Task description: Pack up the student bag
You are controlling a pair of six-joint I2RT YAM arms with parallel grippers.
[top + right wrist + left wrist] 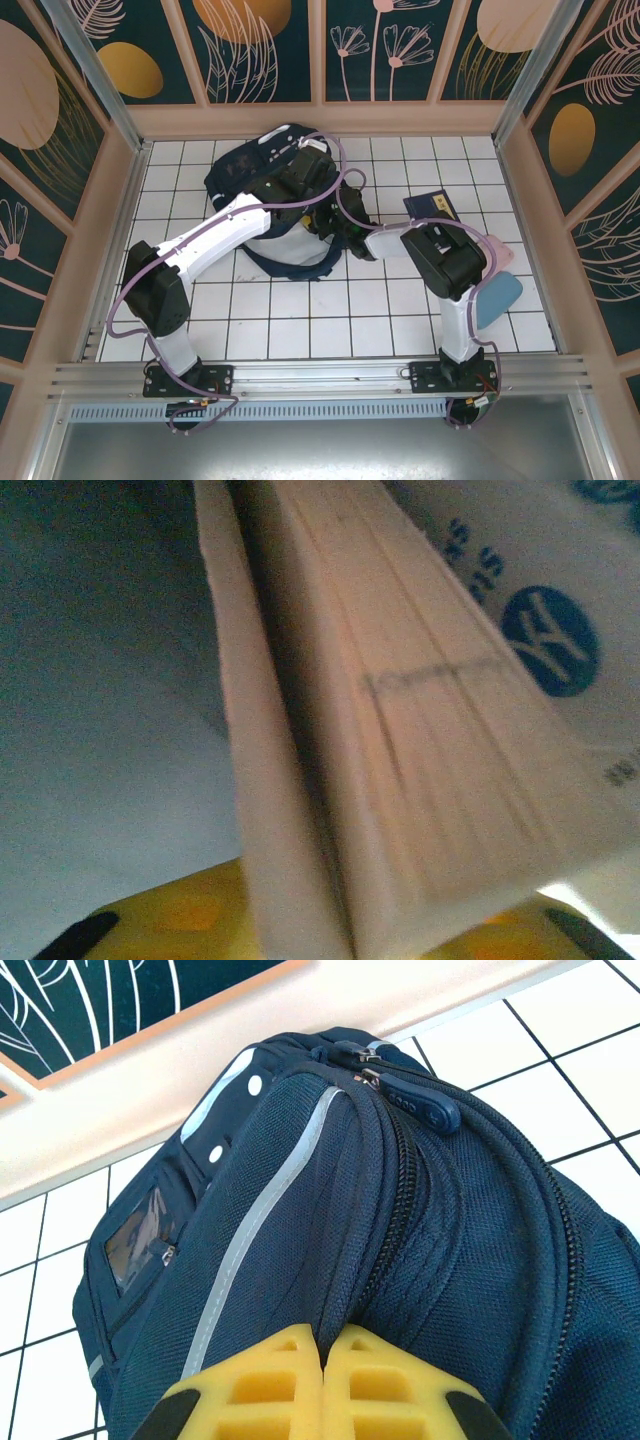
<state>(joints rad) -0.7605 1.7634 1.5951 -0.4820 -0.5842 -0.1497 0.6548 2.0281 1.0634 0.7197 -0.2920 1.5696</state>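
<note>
Student bag — fabric pinched in left fingers, right fingers astride book, grip unclear

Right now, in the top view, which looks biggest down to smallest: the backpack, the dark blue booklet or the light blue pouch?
1. student bag, clearly largest.
2. dark blue booklet and light blue pouch look alike; the right arm hides part of each, so I won't rank them.
</note>
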